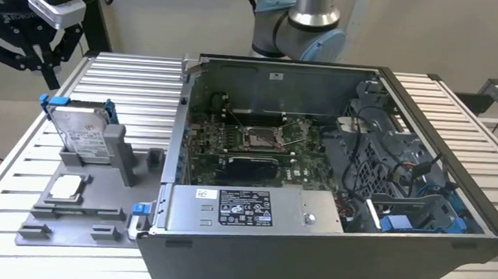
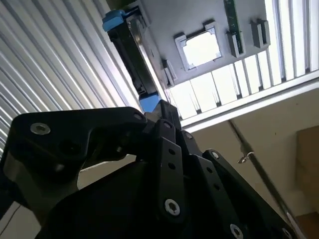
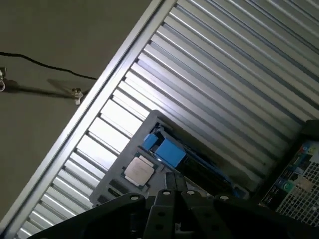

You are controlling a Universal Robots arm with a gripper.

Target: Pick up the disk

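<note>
While the disk (image 1: 81,128) stands on edge in its grey holder (image 1: 114,143), you can count the pick as not yet made. The gripper (image 1: 30,61) carries nothing and hangs in the air at the exterior view's left, near the far corner of the slatted table (image 1: 123,73). It is higher than the disk and apart from it, with no contact. Log it as closed, because I can tell from both wrist views, where the black linkage is folded together. The disk is on the grey fixture plate (image 1: 97,218), just beside the open computer case (image 1: 311,263) on the exterior view's left, with the blue caddy frame showing along its upper edge. You'll see it edge-on in the second wrist view (image 2: 133,55), and as a blue block with a dark edge in the first wrist view (image 3: 168,150). That tells me the arm is looking down toward it. The small square chip (image 1: 67,187) lies flat in its own tray on the same plate, nearer the camera than the disk and apart from it, so don't mix the two up. The grey box with the label (image 1: 254,208) sits inside the case and is not involved. My read is early approach: the disk looks seated and untouched, so the whole grasp and lift are left.
</note>
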